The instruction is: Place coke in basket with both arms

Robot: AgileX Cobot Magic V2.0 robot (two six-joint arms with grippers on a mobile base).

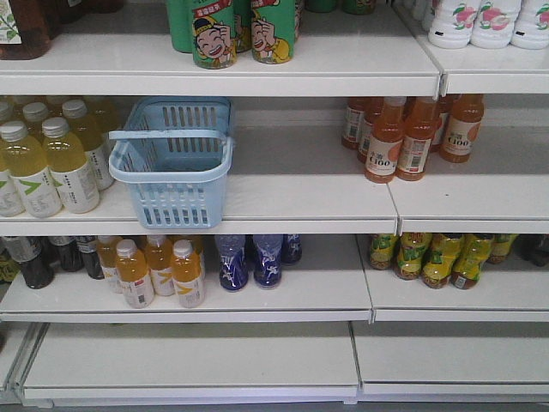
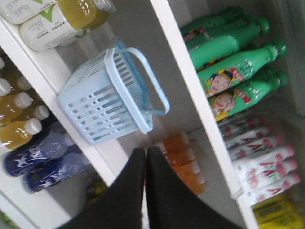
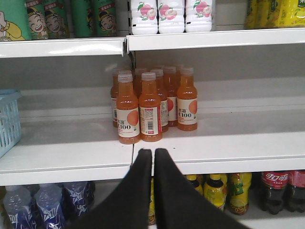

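Observation:
The light blue basket [image 1: 176, 202] stands empty on the middle shelf, its handle resting over the rim. The left wrist view shows the basket [image 2: 102, 112] tilted, above my left gripper [image 2: 145, 150], which is shut with nothing between its fingers. Two coke bottles [image 3: 275, 190] with red labels stand on the lower shelf at the far right of the right wrist view. My right gripper [image 3: 153, 151] hangs shut and empty in front of the middle shelf edge, left of and above the coke. The basket's edge [image 3: 7, 121] shows at the far left there. Neither gripper appears in the front view.
Orange C100 bottles [image 3: 150, 107] stand on the middle shelf just behind the right gripper. Yellow drink bottles [image 1: 51, 163] flank the basket's left. Blue bottles [image 1: 249, 262] and yellow bottles [image 3: 217, 191] sit on the lower shelf. Green bottles [image 1: 244, 30] stand on the top shelf.

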